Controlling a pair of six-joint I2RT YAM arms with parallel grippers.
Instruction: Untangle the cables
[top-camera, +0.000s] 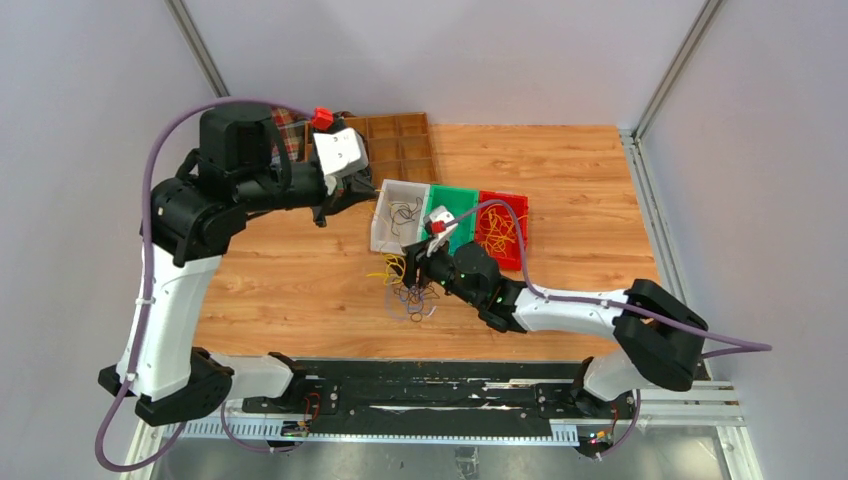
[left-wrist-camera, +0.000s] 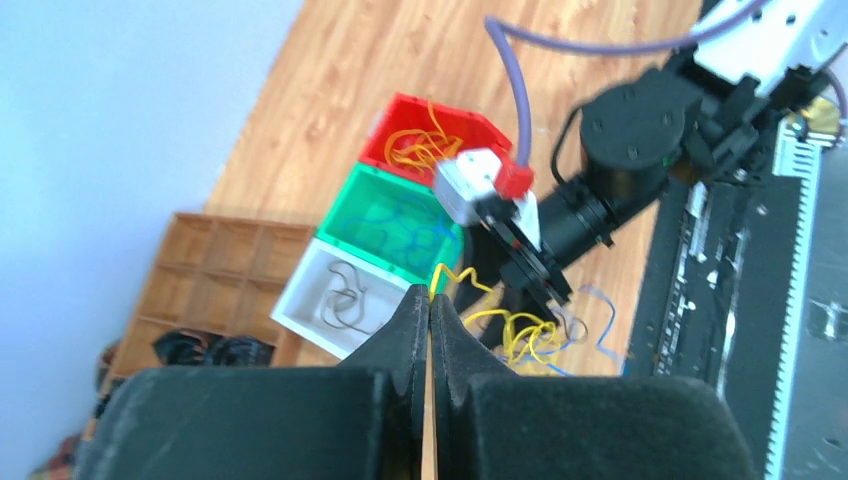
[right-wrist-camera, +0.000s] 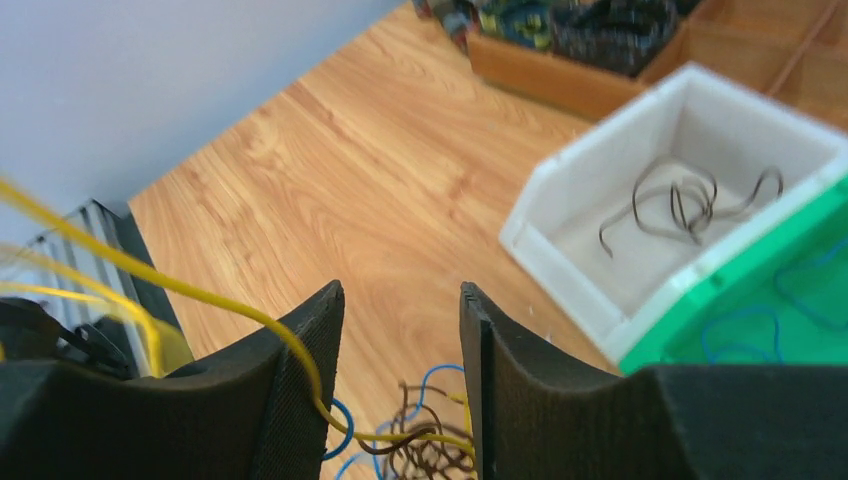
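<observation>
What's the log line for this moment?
left hand: shut, raised | right hand: open over tangled cables, yellow strand in the gap | white bin: dark cables | green bin: blue | red bin: yellow

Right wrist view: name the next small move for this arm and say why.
Probably close the right tool on the yellow cable. Its jaws stand apart, and that strand runs past the left finger into the gap, just above the tangle. Once gripped, the cable could likely be lifted free toward the red bin, which holds other yellow ones.
</observation>
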